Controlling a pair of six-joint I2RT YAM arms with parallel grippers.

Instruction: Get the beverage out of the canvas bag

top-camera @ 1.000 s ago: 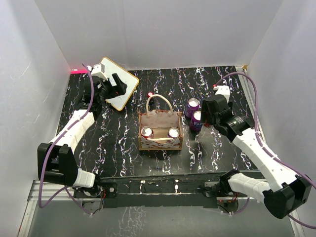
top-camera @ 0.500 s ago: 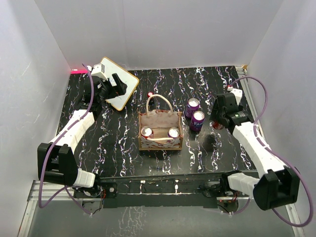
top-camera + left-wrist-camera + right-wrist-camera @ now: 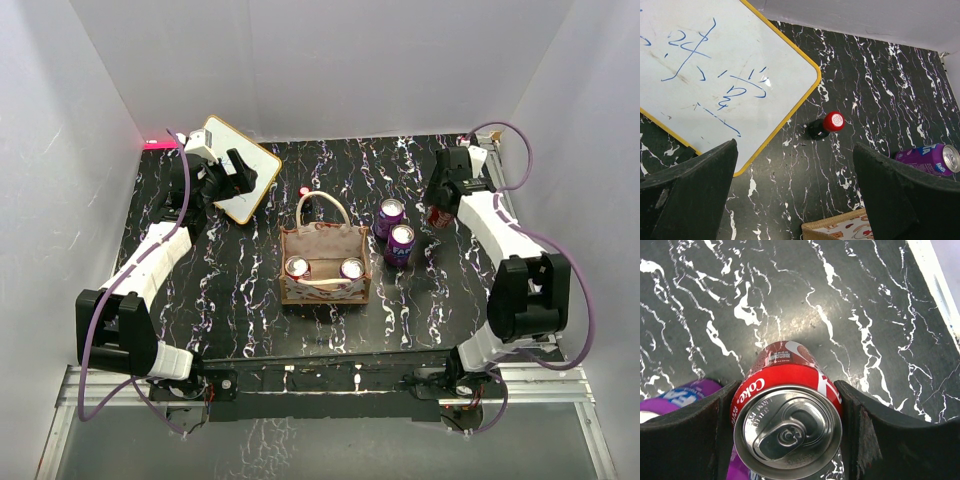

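Observation:
The canvas bag [image 3: 323, 262] stands mid-table with two silver-topped cans [image 3: 298, 266] [image 3: 352, 268] inside. My right gripper [image 3: 441, 203] is far right of the bag, near the back right, shut on a red Coke can [image 3: 437, 217]. In the right wrist view the Coke can [image 3: 787, 425] fills the gap between both fingers [image 3: 860, 435], top toward the camera. My left gripper [image 3: 236, 176] hovers at the back left, over a whiteboard. It stands open [image 3: 795, 150] with nothing between its fingers, and the bag's corner [image 3: 840, 231] shows below.
Two purple cans [image 3: 389, 215] [image 3: 401, 243] stand right of the bag; one [image 3: 680, 392] lies close to the held can. A yellow-framed whiteboard [image 3: 240, 165] lies at the back left. A small red-capped bottle [image 3: 827, 124] stands behind the bag. White walls enclose the table.
My right arm has swung from beside the purple cans toward the back right, carrying the red Coke can. The left arm has not moved.

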